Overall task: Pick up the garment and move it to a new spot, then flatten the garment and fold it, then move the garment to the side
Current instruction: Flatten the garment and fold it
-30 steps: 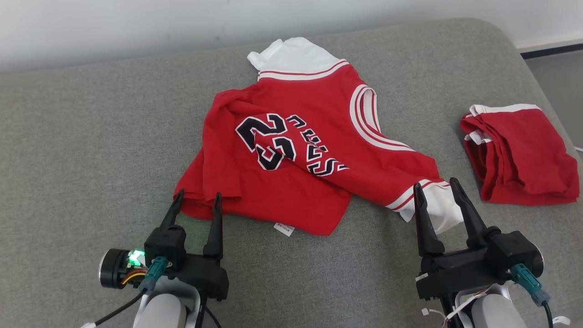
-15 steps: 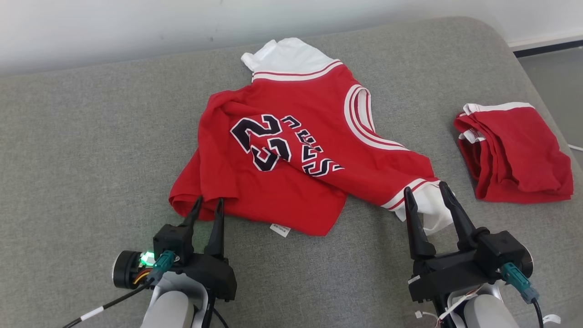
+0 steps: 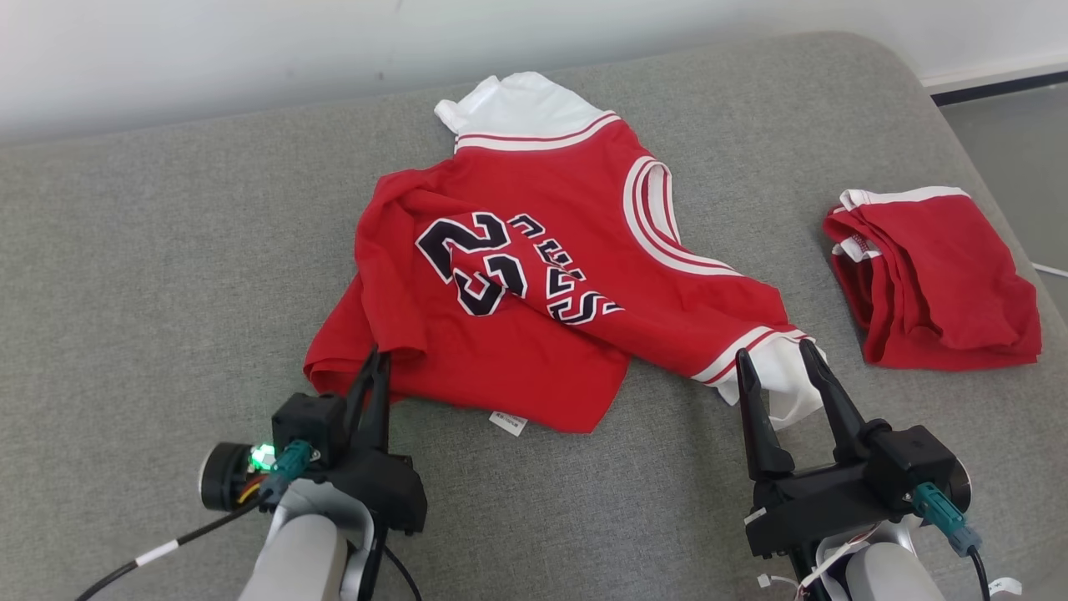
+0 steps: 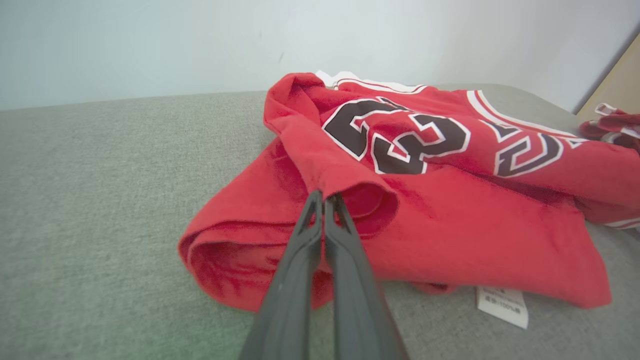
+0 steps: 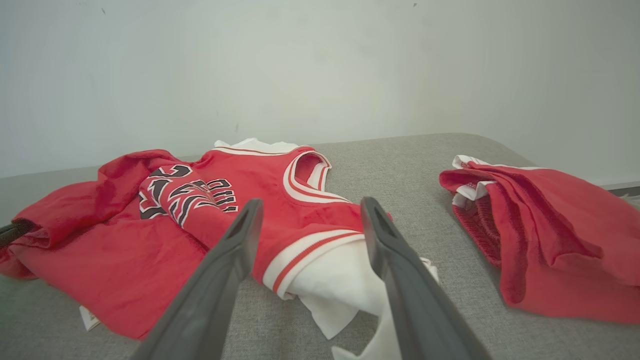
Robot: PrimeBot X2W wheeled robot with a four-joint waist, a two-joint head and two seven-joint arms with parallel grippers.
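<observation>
Pickup half-made: the crumpled red jersey point(image 3: 534, 275) lies mid grey cushion point(image 3: 167, 250), the left gripper point(image 3: 375, 359) pinched shut on its near fold, the right gripper point(image 3: 774, 355) wide open astride the white sleeve point(image 3: 783, 388), which I'd say it need not clamp before the left one lifts.

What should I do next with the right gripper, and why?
Probably keep the right gripper open and still. Its jaws stand open with the sleeve between them, while the left gripper is shut on a red fold of the jersey. That grip would let the left arm lift it alone.
</observation>
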